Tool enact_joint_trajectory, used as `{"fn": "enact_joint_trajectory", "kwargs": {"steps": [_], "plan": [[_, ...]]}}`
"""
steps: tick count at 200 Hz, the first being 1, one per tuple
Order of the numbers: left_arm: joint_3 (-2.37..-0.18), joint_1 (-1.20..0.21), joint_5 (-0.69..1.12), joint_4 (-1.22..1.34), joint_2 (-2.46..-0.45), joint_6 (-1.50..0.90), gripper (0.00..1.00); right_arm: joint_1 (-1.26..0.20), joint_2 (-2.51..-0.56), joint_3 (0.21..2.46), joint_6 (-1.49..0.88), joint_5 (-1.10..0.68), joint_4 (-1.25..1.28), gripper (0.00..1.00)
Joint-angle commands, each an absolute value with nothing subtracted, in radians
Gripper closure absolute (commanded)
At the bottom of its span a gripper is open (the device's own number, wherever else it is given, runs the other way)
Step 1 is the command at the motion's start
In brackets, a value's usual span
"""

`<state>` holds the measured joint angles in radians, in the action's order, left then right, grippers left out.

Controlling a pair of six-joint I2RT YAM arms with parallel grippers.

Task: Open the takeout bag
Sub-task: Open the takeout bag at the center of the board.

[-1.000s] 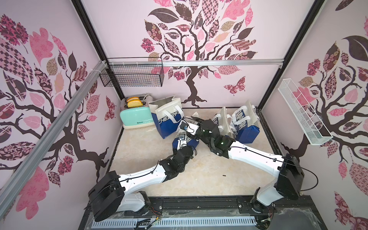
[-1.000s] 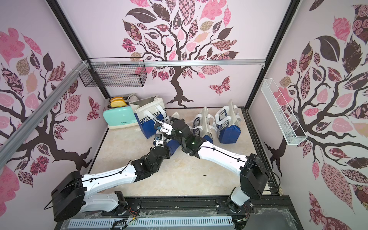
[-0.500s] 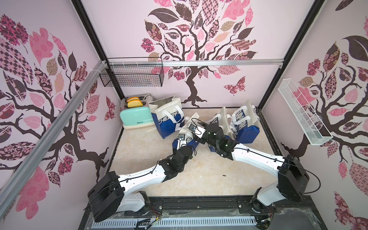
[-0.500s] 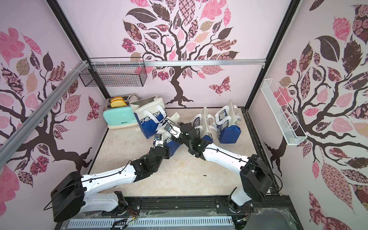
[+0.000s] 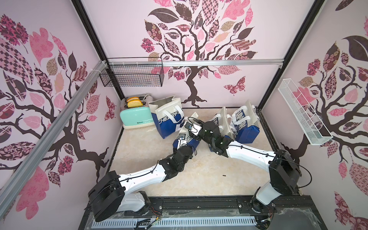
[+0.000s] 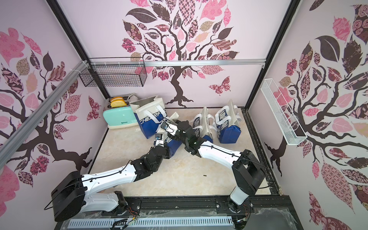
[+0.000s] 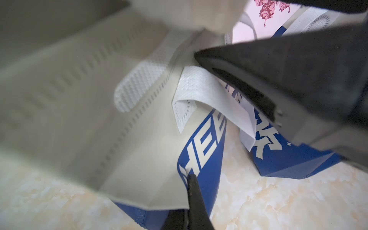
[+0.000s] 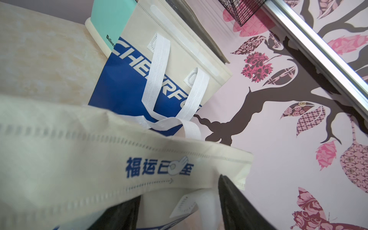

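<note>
Left gripper [image 7: 189,177] is pinched tight on the cream rim of the blue-and-cream fabric takeout bag [image 5: 190,141], which stands mid-way across the beige marble-look tabletop [image 5: 139,155]. Right gripper [image 8: 179,191] straddles the bag's other rim, jaws apart, nothing clamped. The mouth looks only partly parted, with the spreading not yet done. Both arms stretch forward, wrists meeting over the bag, right above left.

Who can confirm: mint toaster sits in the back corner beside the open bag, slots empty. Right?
Not quite. The slots aren't empty: toast slices stick up out of the mint toaster, as both top views show. The rest holds: it sits in the back corner beside the open bag.
</note>
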<state>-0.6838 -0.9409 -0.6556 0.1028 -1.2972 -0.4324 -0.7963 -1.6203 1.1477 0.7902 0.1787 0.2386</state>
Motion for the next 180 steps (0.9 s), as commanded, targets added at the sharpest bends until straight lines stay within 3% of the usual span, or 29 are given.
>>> {"fn": "enact_joint_trajectory", "kwargs": {"steps": [1,81,126,150,180], "plan": [[-0.695,-0.942,-0.595,0.060,-1.317,-0.406,1.00,-0.803,-1.642,1.198,0.807,0.184,0.290,0.37],[-0.693,-0.942,-0.573,0.050,-1.323,-0.377,1.00,-0.808,-1.692,1.255,0.846,0.167,0.318,0.50],[-0.695,-0.942,-0.562,0.047,-1.321,-0.349,1.00,-0.826,-1.716,1.271,0.865,0.115,0.298,0.76],[-0.695,-0.942,-0.561,0.045,-1.319,-0.337,1.00,-0.833,-1.730,1.298,0.872,0.105,0.287,1.00],[-0.690,-0.942,-0.580,0.044,-1.307,-0.334,1.00,-0.833,-1.725,1.324,0.879,0.122,0.264,1.00]]}}
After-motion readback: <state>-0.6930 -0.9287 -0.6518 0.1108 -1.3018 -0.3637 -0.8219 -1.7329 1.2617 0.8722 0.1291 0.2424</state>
